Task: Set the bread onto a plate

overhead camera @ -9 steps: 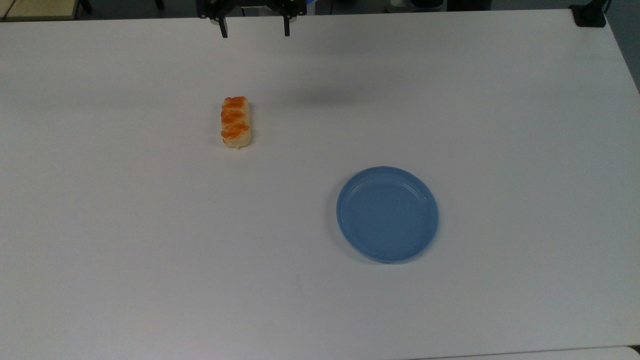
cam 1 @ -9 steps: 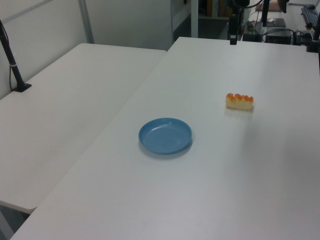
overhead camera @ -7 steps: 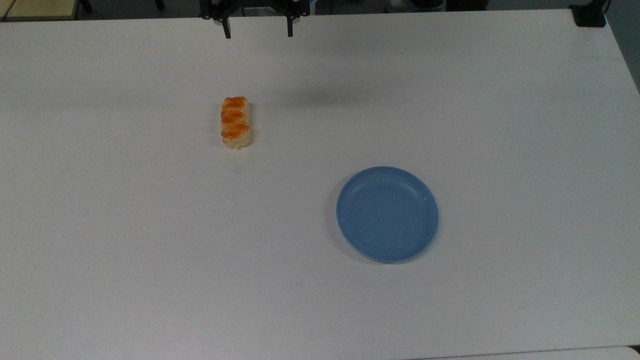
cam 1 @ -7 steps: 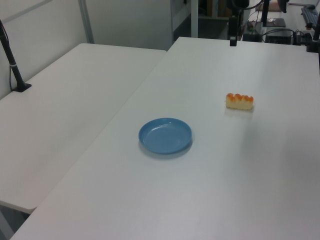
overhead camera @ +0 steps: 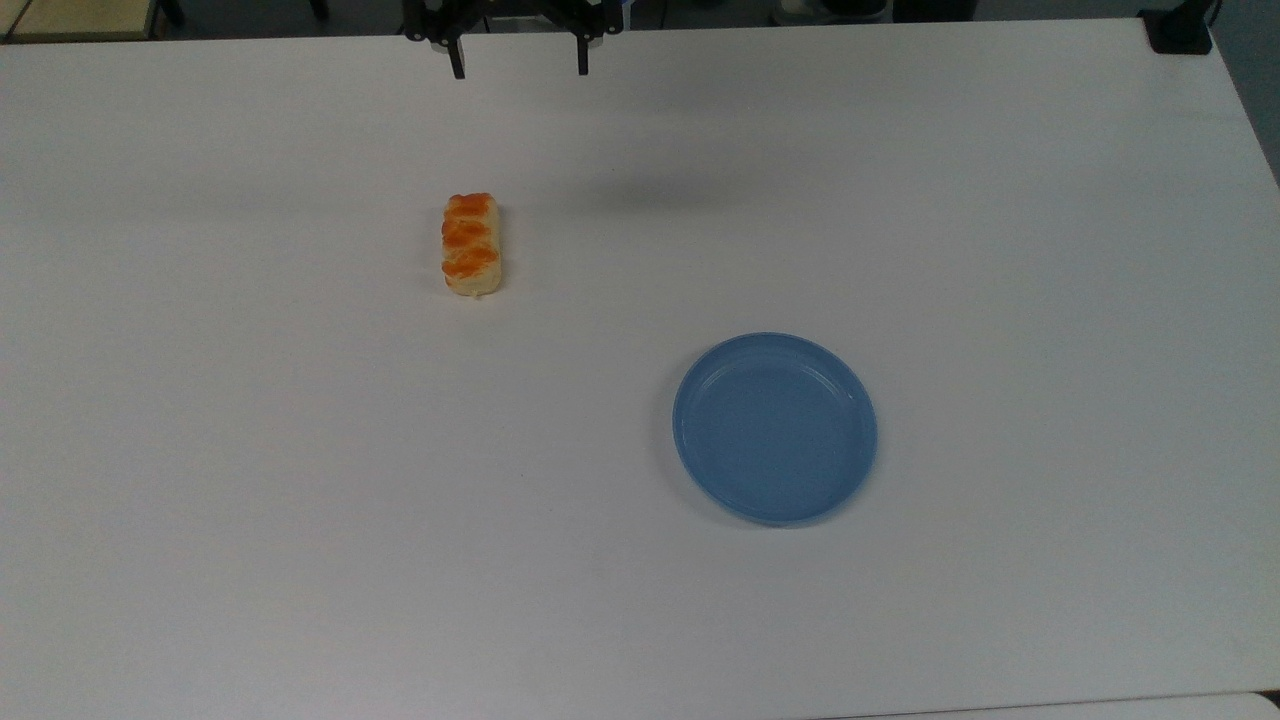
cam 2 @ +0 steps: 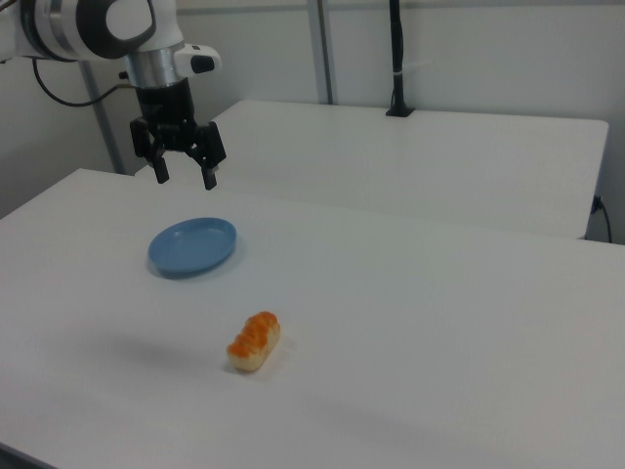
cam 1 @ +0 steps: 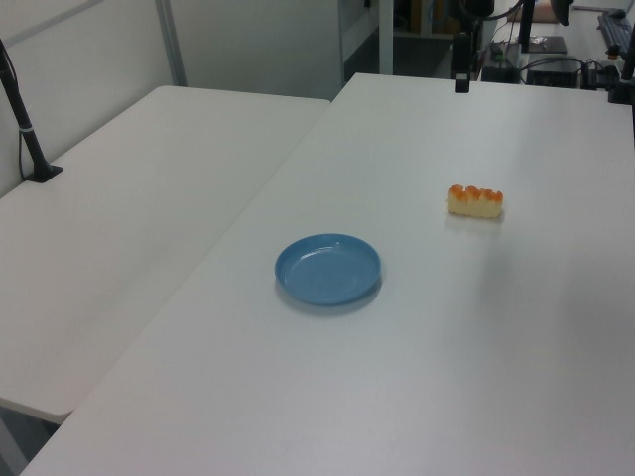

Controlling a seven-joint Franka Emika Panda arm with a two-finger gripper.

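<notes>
1. Top view: the hand (overhead camera: 518,68) hangs at the 12 o'clock edge, its two fingers spread wide and holding nothing. The bread (overhead camera: 470,245) lies on the white surface (overhead camera: 300,500), lengthwise from 12 to 6. The plate (overhead camera: 775,428) sits bare, well apart, at the bread's 4 o'clock.
2. Left view: the bread (cam 1: 475,200) lies at the plate's (cam 1: 328,270) 2 o'clock.
3. Right view: the hand (cam 2: 185,180) hovers wide above the surface, at 11 o'clock of the plate (cam 2: 193,246); the bread (cam 2: 255,341) lies at the plate's 5 o'clock.
</notes>
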